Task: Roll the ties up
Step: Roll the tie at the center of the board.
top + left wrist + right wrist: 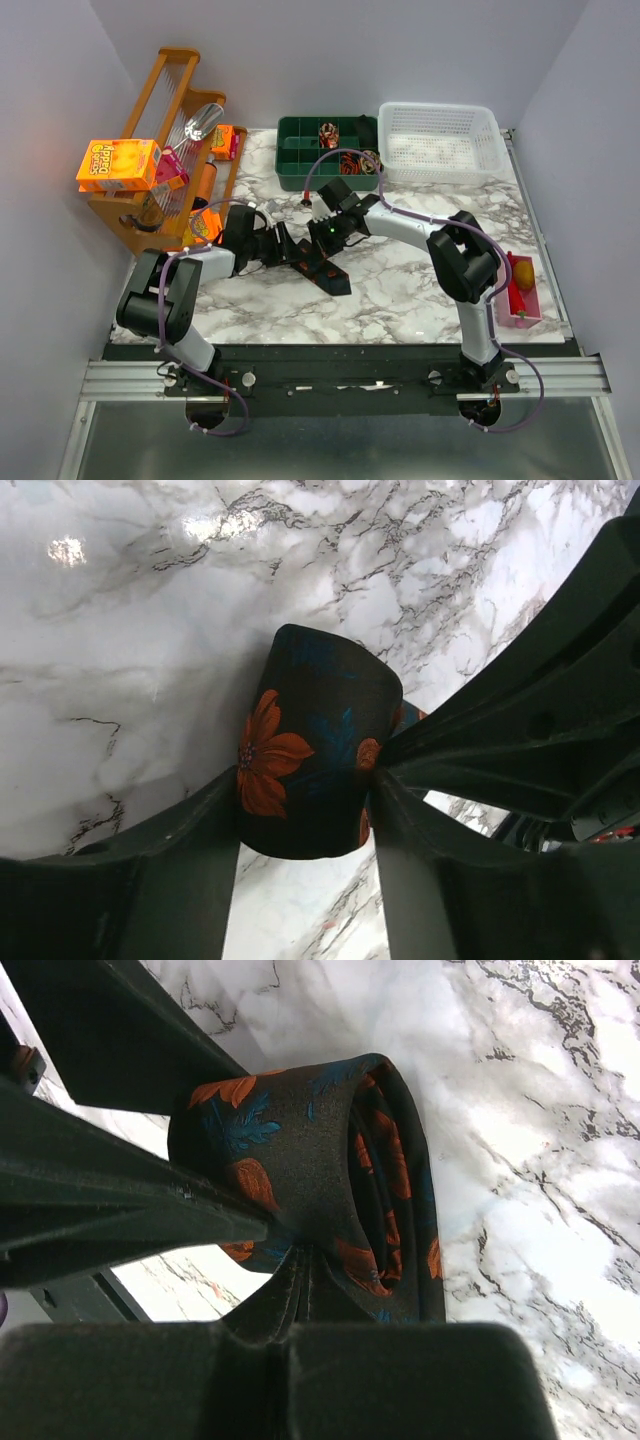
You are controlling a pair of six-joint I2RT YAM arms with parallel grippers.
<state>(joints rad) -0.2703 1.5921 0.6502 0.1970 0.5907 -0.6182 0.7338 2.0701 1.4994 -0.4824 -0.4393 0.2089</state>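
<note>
marble table [400, 290]: bears the green tray [300, 150] at its far edge.
left gripper [310, 785]: nearside of the green tray, fingers closing on both sides of the tie [315, 760].
right gripper [290, 1250]: beside it, pinched tight on the tie's fabric.
tie: dark, orange-flowered, partly coiled, before the tray.
</note>
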